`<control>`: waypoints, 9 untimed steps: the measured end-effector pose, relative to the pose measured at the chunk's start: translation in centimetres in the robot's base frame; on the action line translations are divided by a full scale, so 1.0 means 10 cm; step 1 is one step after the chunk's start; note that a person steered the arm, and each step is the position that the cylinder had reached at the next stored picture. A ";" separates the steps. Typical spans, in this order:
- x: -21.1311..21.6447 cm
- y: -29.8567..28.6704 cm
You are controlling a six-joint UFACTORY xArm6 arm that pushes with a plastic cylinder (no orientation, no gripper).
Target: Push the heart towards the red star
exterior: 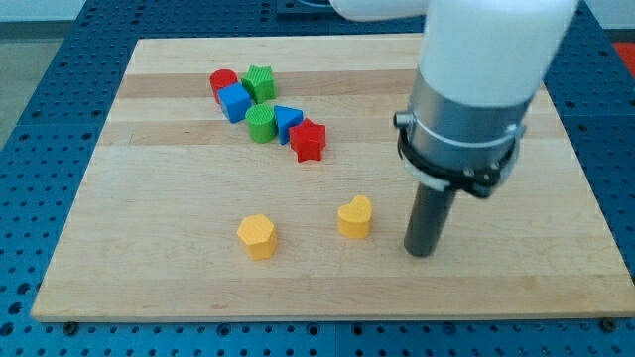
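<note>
Yellow heart point(355, 216) sits low-centre on the wooden board point(159, 248), bare wood between it and the red star point(309, 141) up-left, well clear of the board's bottom edge; a yellow hexagon block point(257, 236) lies to its left. The arm comes down vertical from the view's top right, white housing into a dark collar and rod, with my tip point(422, 252) on the board just right of the heart, apparently not touching. The star closes a tight cluster: blue triangle point(287, 120), green cylinder point(261, 125), blue cube point(235, 102), red cylinder point(223, 81), green star point(260, 81), all matte plastic-looking.
</note>
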State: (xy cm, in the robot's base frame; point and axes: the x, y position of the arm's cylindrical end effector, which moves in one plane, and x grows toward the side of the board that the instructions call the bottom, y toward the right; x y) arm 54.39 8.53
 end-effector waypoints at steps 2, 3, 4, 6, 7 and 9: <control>-0.10 -0.35; 0.23 -0.33; 0.16 -0.72; -0.08 -0.91; 0.12 -0.78; -0.09 -0.76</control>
State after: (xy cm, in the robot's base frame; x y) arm 53.52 0.91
